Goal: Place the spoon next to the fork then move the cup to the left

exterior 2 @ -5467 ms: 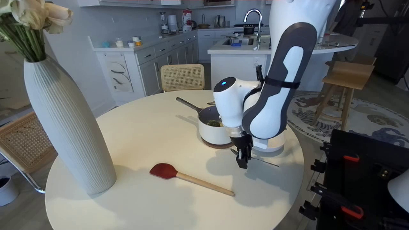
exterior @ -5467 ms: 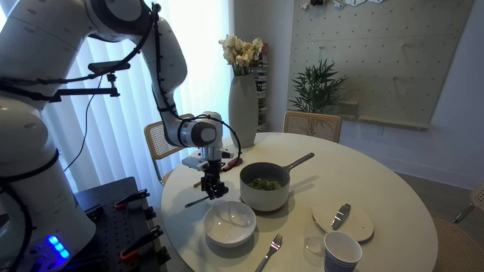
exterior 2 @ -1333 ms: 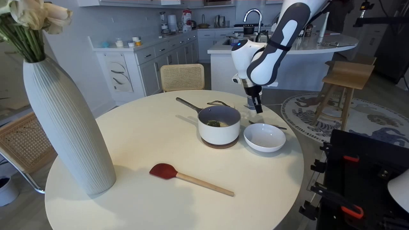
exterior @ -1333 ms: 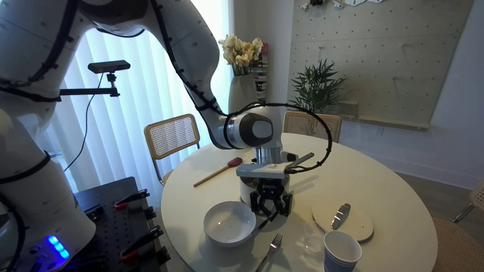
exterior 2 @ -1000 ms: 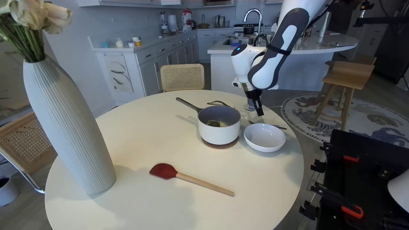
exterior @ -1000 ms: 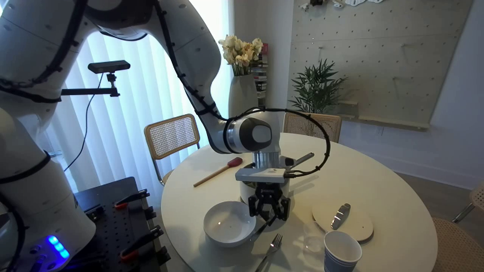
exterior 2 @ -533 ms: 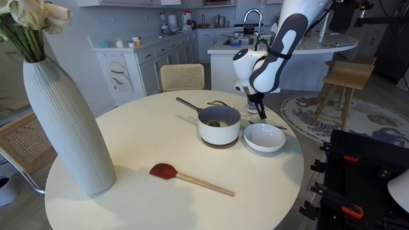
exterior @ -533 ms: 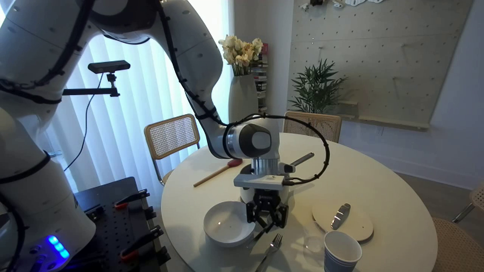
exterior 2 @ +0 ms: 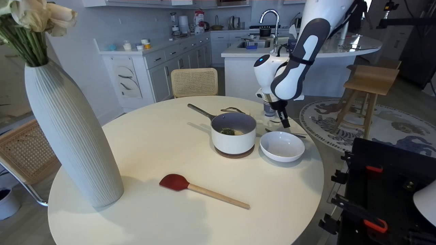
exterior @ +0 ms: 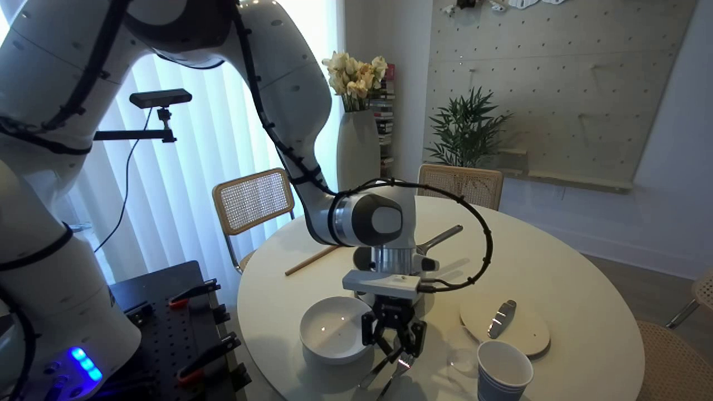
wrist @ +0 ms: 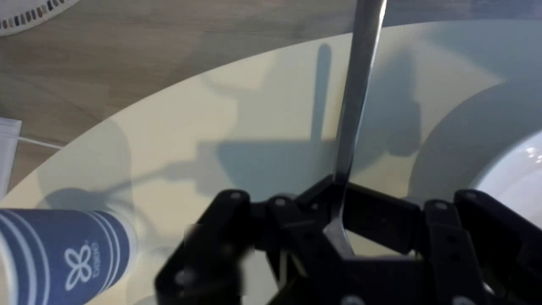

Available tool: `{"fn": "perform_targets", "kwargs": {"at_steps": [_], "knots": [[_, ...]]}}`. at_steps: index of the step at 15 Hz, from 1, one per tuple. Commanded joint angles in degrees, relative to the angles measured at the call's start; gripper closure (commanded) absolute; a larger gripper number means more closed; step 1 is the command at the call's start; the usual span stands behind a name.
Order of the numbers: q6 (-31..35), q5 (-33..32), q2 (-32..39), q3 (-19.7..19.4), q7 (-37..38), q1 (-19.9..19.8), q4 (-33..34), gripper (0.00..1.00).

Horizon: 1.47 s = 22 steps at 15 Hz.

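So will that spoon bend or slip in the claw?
The spoon looks like metal and sticks out without drooping, so it's probably stiff. Its shine suggests it might be slippery. It could twist, because the claw pinches a thin part.

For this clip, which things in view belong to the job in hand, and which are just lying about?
Part of the job:
spoon, held in the gripper
fork, which the spoon goes next to
blue-and-white cup, to be moved left afterwards

Just lying about:
white bowl
pot
red-headed spatula
tall vase
clear glass
pale round disc, perhaps a lid
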Motion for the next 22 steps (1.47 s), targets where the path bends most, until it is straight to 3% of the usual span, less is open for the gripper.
{"fn": "perform_targets", "kwargs": {"at_steps": [1, 16, 22], "knots": [[2.18, -1.68, -0.01, -1.07, -1.48, -1.27, -0.21, 1.00], [11.40, -4.33, 5.04, -2.66, -7.87, -7.87, 3.25, 1.00], [13.66, -4.16, 6.15, -2.47, -6.59, -6.30, 2.97, 1.00]]}}
